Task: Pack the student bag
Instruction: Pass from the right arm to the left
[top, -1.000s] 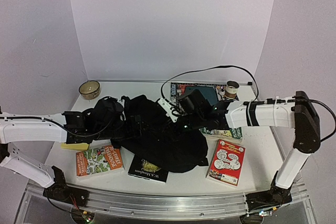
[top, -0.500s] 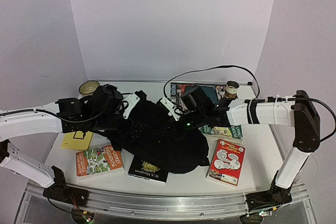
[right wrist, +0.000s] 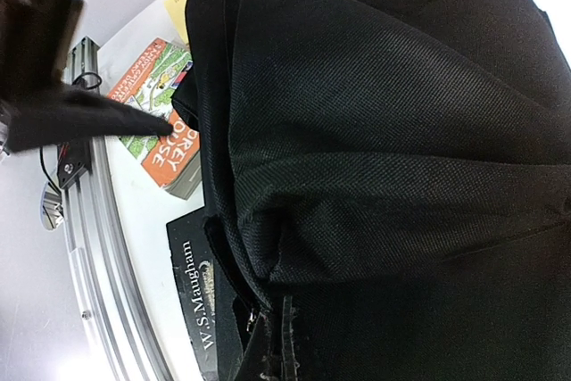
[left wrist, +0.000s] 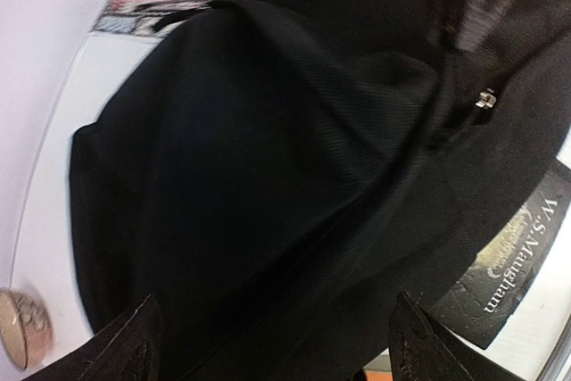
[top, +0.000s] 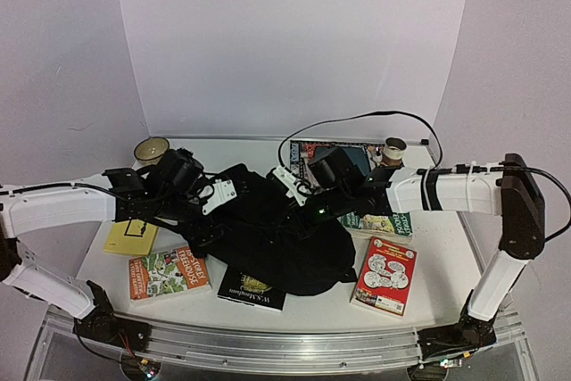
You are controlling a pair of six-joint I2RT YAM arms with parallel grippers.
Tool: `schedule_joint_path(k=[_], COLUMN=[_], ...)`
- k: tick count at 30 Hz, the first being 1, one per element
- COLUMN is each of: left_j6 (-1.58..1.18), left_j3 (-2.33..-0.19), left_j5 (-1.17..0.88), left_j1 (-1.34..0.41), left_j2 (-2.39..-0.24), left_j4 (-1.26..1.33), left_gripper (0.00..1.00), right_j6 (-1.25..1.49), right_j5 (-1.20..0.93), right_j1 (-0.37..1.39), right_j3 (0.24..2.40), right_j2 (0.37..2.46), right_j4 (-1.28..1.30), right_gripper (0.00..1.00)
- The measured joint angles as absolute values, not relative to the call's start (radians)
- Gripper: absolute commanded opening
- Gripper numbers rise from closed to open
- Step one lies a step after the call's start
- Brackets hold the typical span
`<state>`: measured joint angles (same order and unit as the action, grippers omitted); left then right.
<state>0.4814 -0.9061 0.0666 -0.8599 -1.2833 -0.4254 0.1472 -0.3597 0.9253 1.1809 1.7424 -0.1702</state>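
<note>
1. Top view: the large soft black fabric backpack [top: 268,238] lies slumped in the middle of the white tabletop [top: 437,265]. The left tool [top: 217,195] is over its left side and the right tool [top: 284,180] is at its far rim.
2. Left wrist: the left tool [left wrist: 277,310] has its fingers wide apart above the backpack [left wrist: 268,176], gripping nothing. The limp cloth will likely sag, so a seam or zipper edge suits better than a flat panel.
3. Right wrist: the right tool [right wrist: 278,345] is pinched together on a fold of the backpack [right wrist: 384,131], and creases run toward it. The backpack seems light but floppy.

The black book's [left wrist: 513,267] cover reads "W.S.Maugham".
</note>
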Motion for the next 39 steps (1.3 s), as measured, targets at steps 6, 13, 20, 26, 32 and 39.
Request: schedule_joint_path(k=[6, 13, 20, 26, 32, 39], left_j6=[0.541, 0.548, 0.526, 0.469, 0.386, 0.330], left_j3=[-0.894, -0.894, -0.897, -0.912, -0.952, -0.984], left_j5=[-0.027, -0.081, -0.169, -0.237, -0.274, -0.285], left_j1=[-0.857, -0.850, -0.847, -0.846, -0.847, -0.850], left_j2=[-1.372, -1.429, -1.413, -1.358, -1.349, -1.361], left_j4=[-0.388, -0.369, -0.365, -0.371, -0.405, -0.431], left_gripper=[0.72, 0.13, 0.00, 0.00, 0.00, 0.00], right_j6=[0.151, 0.158, 0.177, 0.173, 0.130, 0.085], right_j5=[-0.372, -0.369, -0.295, -0.172, -0.038, 0.017], right_j1=[0.925, 0.924, 0.925, 0.935, 0.990, 1.043], right_j3=[1.182, 1.183, 1.183, 1.183, 1.192, 1.214], right_j2=[1.742, 1.742, 1.705, 1.625, 1.538, 1.434], right_j4=[-0.156, -0.134, -0.092, -0.046, 0.013, 0.057], right_gripper=[0.00, 0.06, 0.28, 0.43, 0.57, 0.61])
